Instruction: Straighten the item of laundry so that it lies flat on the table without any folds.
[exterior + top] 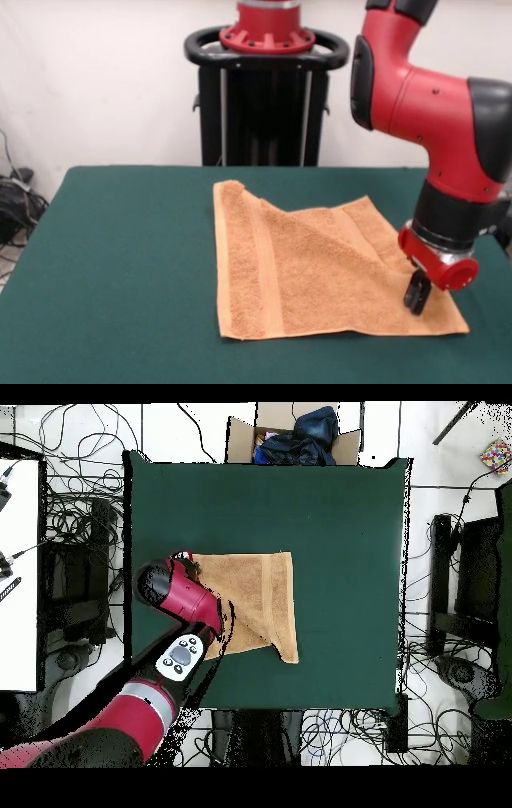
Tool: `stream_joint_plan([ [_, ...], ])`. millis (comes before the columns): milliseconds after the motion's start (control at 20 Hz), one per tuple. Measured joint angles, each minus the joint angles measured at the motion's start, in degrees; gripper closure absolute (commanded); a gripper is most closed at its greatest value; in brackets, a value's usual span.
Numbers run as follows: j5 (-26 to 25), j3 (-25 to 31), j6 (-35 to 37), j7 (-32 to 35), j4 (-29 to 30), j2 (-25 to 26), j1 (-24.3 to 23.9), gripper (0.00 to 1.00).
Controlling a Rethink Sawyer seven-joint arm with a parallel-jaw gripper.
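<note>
The orange-tan towel [312,268] lies on the dark green table [128,264], right of centre. Its left band and hem lie flat. Its far right part is folded over diagonally, leaving a slanted crease across the middle. In the overhead view the towel [258,592] shows the fold on the side toward the robot. My gripper [417,296] points down at the towel's near right corner, with its tips at the cloth surface. The jaws look closed together, and no cloth is visibly lifted. In the overhead view the red wrist [180,589] hides the gripper.
The black pedestal [266,96] stands behind the table's far edge. A cardboard box with dark clothes [292,434] sits beyond the table edge opposite the robot. Cables lie on the floor around the table. The towel's near edge is well back from the table's near edge.
</note>
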Motion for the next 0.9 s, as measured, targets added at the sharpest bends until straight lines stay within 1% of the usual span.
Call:
stream_joint_plan([
  [50, -1.54, -0.07, 1.1, 0.0, 0.3, -1.0, -0.51, 1.0],
  [150, -1.98, -0.14, 1.38, 0.0, 0.42, -1.31, -0.64, 1.0],
  [300, -4.81, -0.77, 2.98, 0.0, 1.63, -3.63, -1.36, 1.0],
  [500, -6.71, -0.89, 3.02, 0.0, 2.82, -5.42, -2.26, 1.0],
  [600, -8.24, -0.88, 2.7, 0.0, 4.0, -6.6, -3.65, 1.0],
  [900, -12.86, -0.83, -0.69, 0.0, 5.69, -7.09, -7.66, 1.0],
])
